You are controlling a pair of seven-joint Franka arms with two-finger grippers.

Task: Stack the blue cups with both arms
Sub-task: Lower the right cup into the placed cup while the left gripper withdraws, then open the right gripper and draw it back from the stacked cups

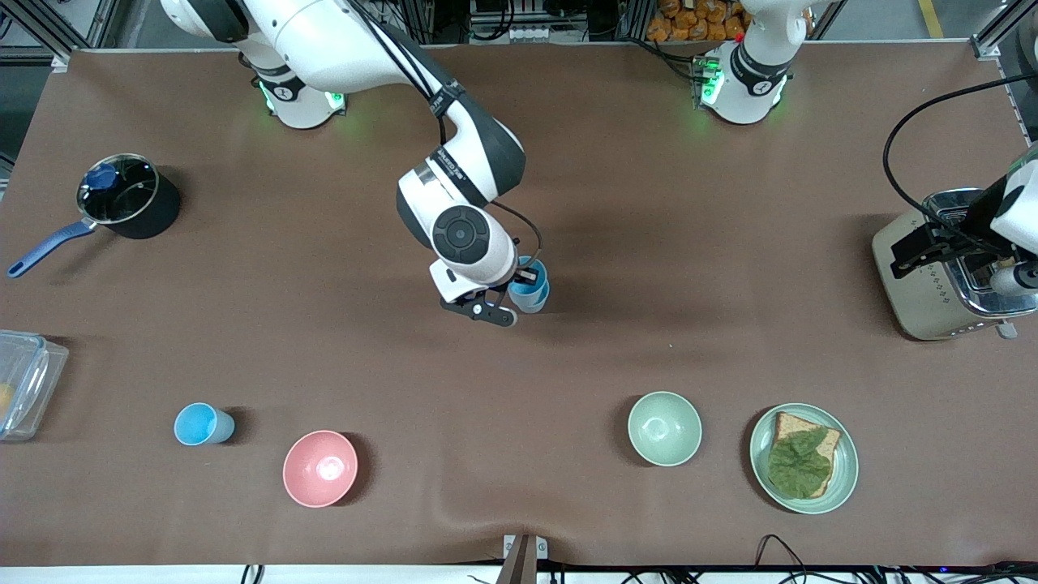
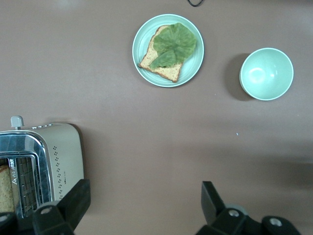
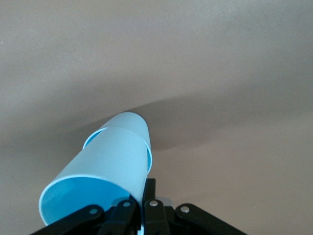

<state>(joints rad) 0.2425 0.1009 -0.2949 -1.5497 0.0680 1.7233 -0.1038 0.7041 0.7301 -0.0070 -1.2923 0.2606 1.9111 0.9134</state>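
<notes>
The right end effector [image 1: 519, 298] grips the rim of a nested pair of blue cups [image 1: 531, 285] at mid-counter [image 1: 649, 243], so the next move is probably fetching the lone blue cup [image 1: 201, 424], while the left end effector [image 2: 142, 208] waits spread above the toaster [image 1: 941, 276].

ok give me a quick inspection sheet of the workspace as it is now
surface: brown table cover, a ripple at the camera edge
job's things: two nested blue cups mid-table; lone blue cup beside the pink bowl
clutter: lidded saucepan, clear container, pale green bowl, plate of bread and lettuce, toaster
hands: right hand shut on the nested cups; left hand open, waiting above the toaster
cables: black cable looping over the toaster
surroundings: frame rails
</notes>
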